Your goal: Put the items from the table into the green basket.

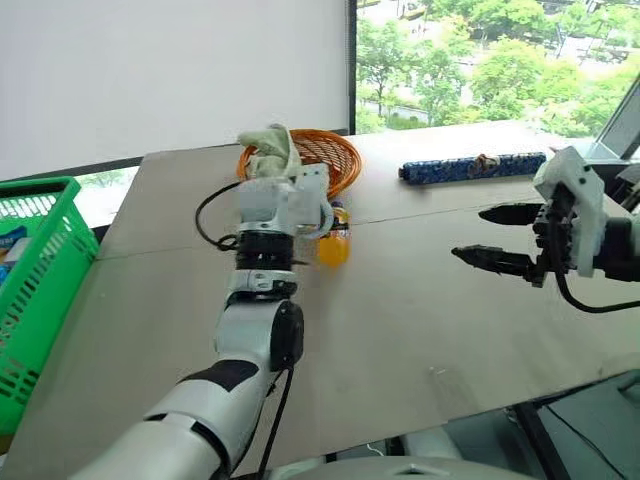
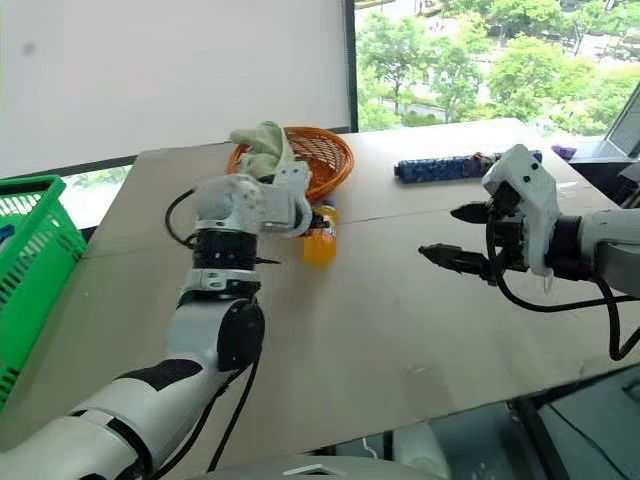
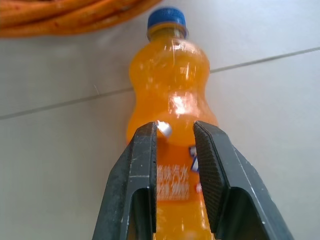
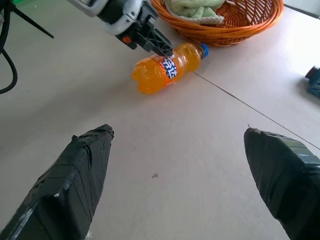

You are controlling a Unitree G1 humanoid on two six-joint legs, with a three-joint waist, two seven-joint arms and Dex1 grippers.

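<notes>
A small orange-drink bottle with a blue cap lies on its side on the table, just in front of the wicker bowl. My left gripper points down at it. Its fingers stand close together with only a narrow gap, their tips at the upper side of the bottle, which is wider than that gap. My right gripper hovers open over the table's right half, nothing between its fingers. A long dark-blue patterned package lies at the far right. The green basket stands off the table's left edge.
A round orange wicker bowl with a pale green cloth in it sits at the far middle of the table. Something white and blue lies inside the basket. A black cable loops beside my left wrist.
</notes>
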